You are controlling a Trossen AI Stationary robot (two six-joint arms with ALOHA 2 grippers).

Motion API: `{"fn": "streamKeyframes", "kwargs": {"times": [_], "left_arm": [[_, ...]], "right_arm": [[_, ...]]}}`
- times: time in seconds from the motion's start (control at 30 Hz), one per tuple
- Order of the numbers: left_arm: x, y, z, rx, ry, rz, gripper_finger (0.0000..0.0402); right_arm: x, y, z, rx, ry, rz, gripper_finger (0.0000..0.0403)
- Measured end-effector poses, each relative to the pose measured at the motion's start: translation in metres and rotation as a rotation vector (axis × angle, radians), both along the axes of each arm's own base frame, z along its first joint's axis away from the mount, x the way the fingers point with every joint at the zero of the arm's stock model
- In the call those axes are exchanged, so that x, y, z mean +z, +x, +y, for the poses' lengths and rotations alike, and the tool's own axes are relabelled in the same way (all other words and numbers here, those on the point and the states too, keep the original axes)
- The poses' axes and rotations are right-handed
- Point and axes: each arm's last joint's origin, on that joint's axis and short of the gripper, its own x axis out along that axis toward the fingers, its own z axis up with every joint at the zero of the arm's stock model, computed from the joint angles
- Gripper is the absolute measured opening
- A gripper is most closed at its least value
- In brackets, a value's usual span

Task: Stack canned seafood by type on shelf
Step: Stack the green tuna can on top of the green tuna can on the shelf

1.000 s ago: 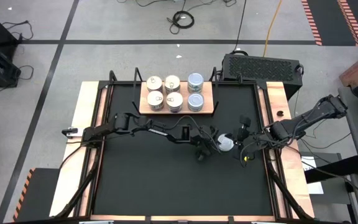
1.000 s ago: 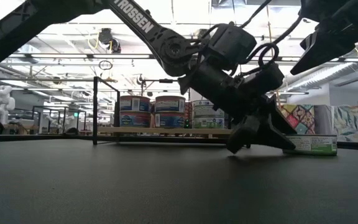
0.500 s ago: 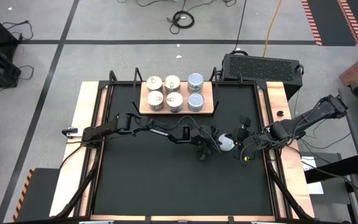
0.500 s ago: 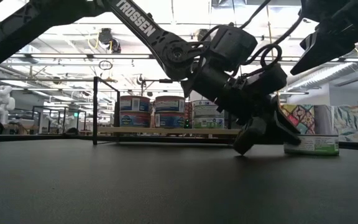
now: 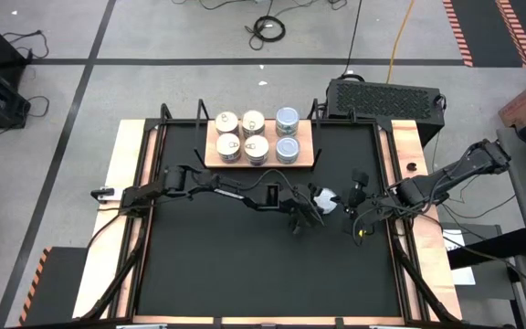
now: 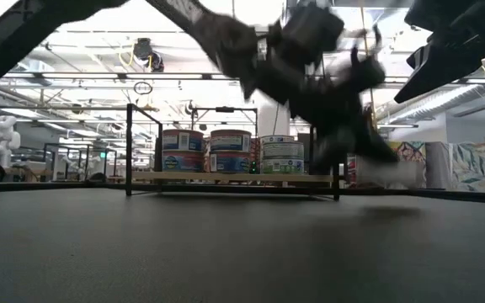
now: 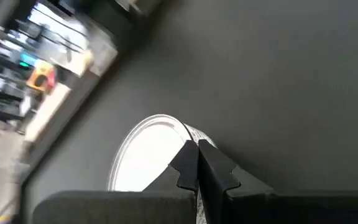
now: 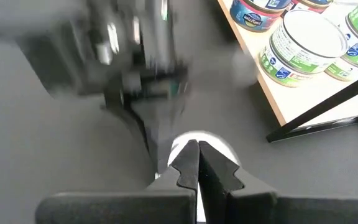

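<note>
The left claw (image 5: 316, 203) is closed on a white-topped tin (image 5: 326, 198), gripping it, right of the desk's (image 5: 245, 265) centre. The right claw (image 5: 355, 217) is shut nearby. More than six tins (image 5: 255, 135) are held on the shelf (image 5: 307, 153).

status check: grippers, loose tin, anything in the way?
Left gripper shut mid-table, gripping the loose tin. Right gripper shut, waiting close by. More than six tins already on the shelf. Nothing between tin and shelf.

Left end effector (image 5: 310, 206) has snapped shut — the tin (image 5: 324, 198) in its grip rose toward the shelf (image 5: 259, 161)
</note>
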Motion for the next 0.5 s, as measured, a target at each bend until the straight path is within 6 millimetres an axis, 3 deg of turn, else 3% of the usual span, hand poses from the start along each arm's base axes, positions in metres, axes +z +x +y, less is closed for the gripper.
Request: {"fn": "streamKeyframes", "kwargs": {"times": [0.17, 0.4, 0.5], "left_arm": [[0.048, -0.010, 0.000, 0.043, -0.006, -0.027, 0.0001], [0.093, -0.034, 0.006, 0.110, -0.005, 0.036, 0.0000], [0.103, -0.041, 0.013, 0.176, 0.005, 0.057, 0.0000]], "right_arm": [[-0.001, -0.001, 0.000, 0.003, 0.000, 0.009, 0.0000], [-0.001, -0.001, 0.000, -0.001, 0.002, 0.015, 0.0000], [-0.001, -0.001, 0.000, -0.001, 0.001, 0.016, 0.0000]]}}
